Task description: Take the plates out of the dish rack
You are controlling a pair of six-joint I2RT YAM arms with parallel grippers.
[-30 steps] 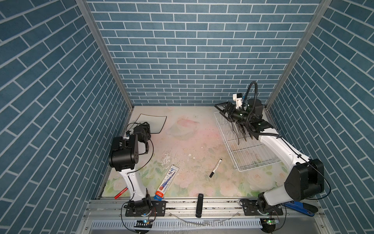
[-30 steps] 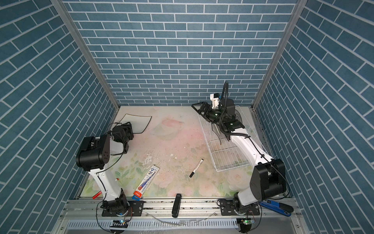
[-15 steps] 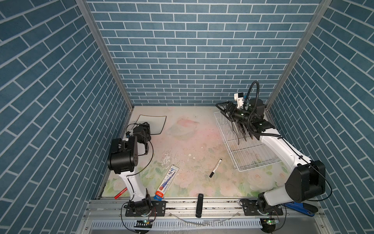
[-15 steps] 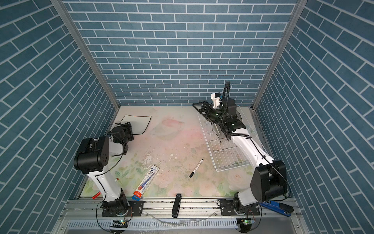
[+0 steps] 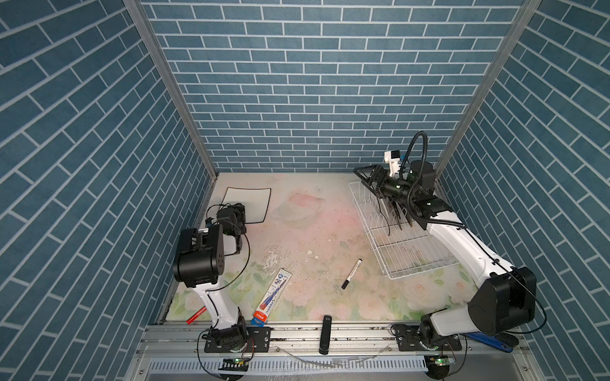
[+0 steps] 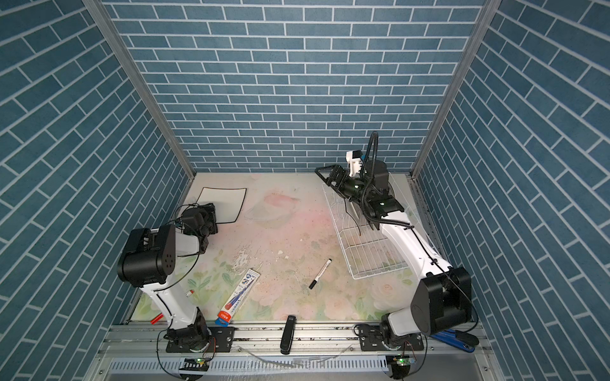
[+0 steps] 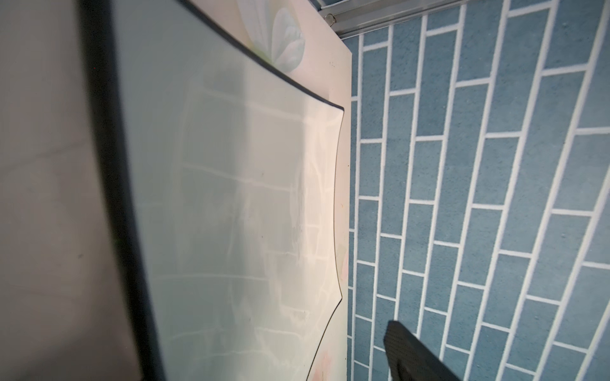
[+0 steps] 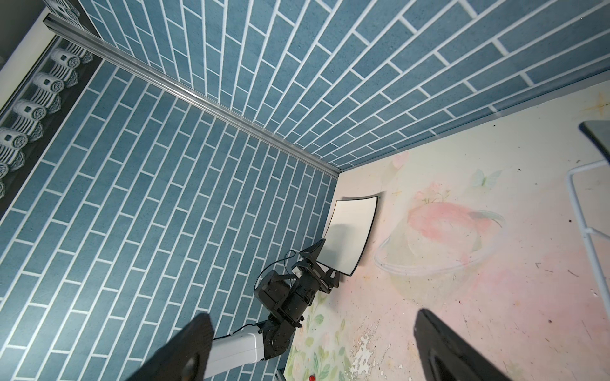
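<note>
**Plate flat by the far left corner, both sets of fingers open and empty**

Biggest on my screen is the floral-print surface [image 5: 313, 231], walled in by blue brick. The dish rack [image 5: 412, 250] lies at an angle along its right edge, running from the far right corner toward the near edge. Both top views show the rack's near half as bare wire. At its far end, dark plates [image 5: 396, 213] stand on edge among the prongs. My right arm partly hides them, so I cannot count them. A white black-rimmed plate [image 5: 247, 201] lies flat on the surface by the far left corner, well apart from the rack.

The left gripper [image 8: 325, 264] sits at that plate's near left corner. The right wrist view shows its two tips spread, one on each side of the corner, and not clamped on it. I cannot tell whether either tip touches the rim. The right gripper [image 5: 363, 175] hangs over the rack's far end. Its fingers [image 8: 188, 343] stand wide apart with nothing between them.

A blue and white packet [image 5: 272, 297] lies near the near edge, left of the middle. A black marker [image 5: 351, 273] rests between it and the rack's near corner. A red pen [image 5: 196, 315] lies at the near left corner, beside my left arm's base.
</note>
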